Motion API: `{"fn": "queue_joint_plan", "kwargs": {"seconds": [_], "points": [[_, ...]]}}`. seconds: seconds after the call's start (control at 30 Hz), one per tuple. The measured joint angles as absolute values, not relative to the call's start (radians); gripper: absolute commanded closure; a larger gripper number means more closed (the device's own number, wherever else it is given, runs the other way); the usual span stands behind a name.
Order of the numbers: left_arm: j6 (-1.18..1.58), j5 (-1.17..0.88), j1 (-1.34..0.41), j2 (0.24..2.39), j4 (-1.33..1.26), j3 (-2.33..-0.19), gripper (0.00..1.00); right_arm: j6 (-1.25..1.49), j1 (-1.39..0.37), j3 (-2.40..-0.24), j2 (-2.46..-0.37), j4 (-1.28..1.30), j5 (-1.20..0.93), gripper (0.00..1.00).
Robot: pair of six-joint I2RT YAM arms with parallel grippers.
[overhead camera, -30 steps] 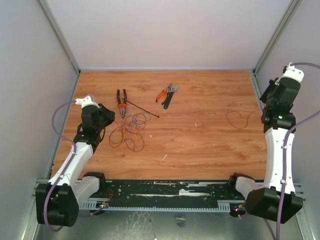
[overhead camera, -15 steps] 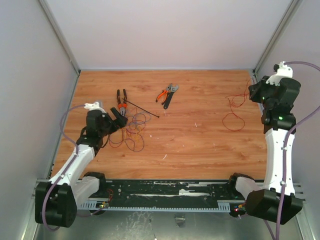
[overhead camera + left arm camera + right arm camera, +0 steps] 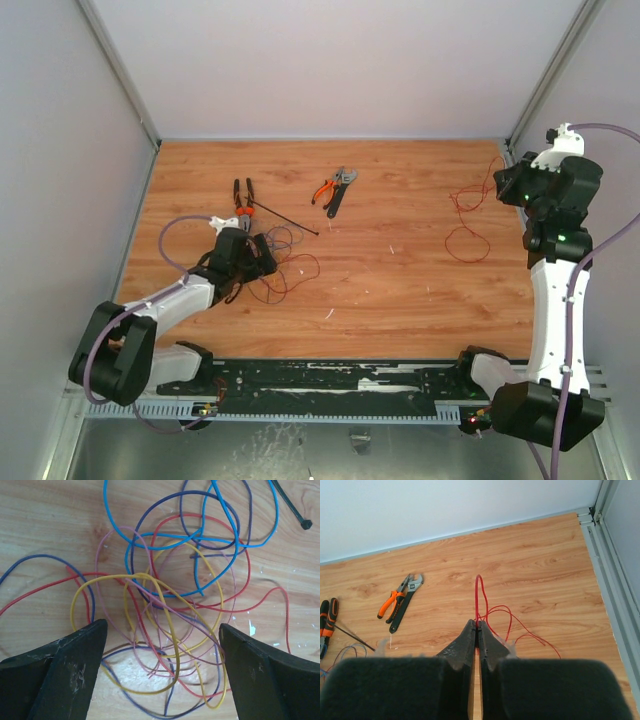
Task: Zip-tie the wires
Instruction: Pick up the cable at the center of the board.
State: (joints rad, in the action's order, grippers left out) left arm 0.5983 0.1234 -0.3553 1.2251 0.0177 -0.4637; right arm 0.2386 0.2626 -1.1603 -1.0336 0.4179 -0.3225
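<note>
- Top view: your left gripper (image 3: 262,263) has advanced onto the wires (image 3: 283,266), which lie left of centre on the table (image 3: 400,290). The zip tie (image 3: 285,217) lies just behind them. Your right gripper (image 3: 510,186) stays raised at the far right, with a red wire (image 3: 465,225) hanging from it.
- Left wrist: the jaws are spread wide, one on either side of the tangle.
- Right wrist: the jaws are pinched together on the red wire.
</note>
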Motion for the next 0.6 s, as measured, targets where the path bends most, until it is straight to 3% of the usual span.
{"fn": "queue_joint_plan", "kwargs": {"seconds": [0.2,0.47,0.6], "points": [[0.570,0.212,-0.416,1.319,-0.012,-0.516,0.05,0.239,0.263,-1.160,-1.030,0.418,-0.331,1.00],[0.518,0.321,-0.518,1.434,-0.021,-0.591,0.19,0.239,0.263,-1.160,-1.025,0.418,-0.330,1.00],[0.493,0.369,-0.560,1.485,-0.017,-0.626,0.35,0.239,0.263,-1.160,-1.025,0.418,-0.330,1.00]]}}
